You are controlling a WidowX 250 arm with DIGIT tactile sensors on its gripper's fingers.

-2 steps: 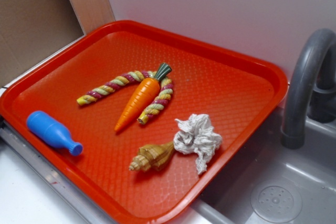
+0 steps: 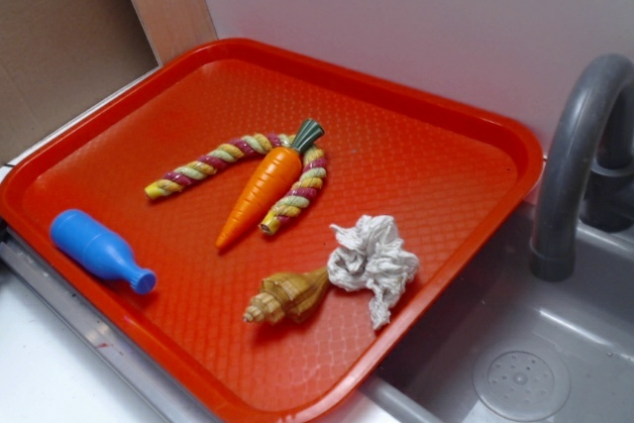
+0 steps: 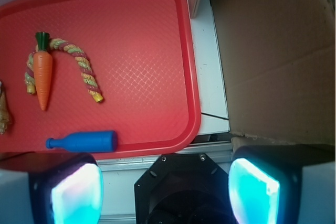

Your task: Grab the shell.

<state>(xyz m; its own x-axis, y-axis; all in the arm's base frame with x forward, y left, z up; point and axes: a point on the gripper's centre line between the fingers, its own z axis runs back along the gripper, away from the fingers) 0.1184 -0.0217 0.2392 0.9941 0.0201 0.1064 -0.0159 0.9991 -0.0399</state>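
The tool (image 3: pixel 165 190) hangs spread, far from the shell (image 2: pixel 287 297); closing there would grab only air.

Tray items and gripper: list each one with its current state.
Shell: lying on its side, ungrasped, touching the cloth.
Cloth: crumpled.
Carrot: lying flat across the rope.
Rope: bent in an arch.
Bottle: lying on its side.
Tray: flat beside the sink.
Gripper: jaws open, holding nothing.
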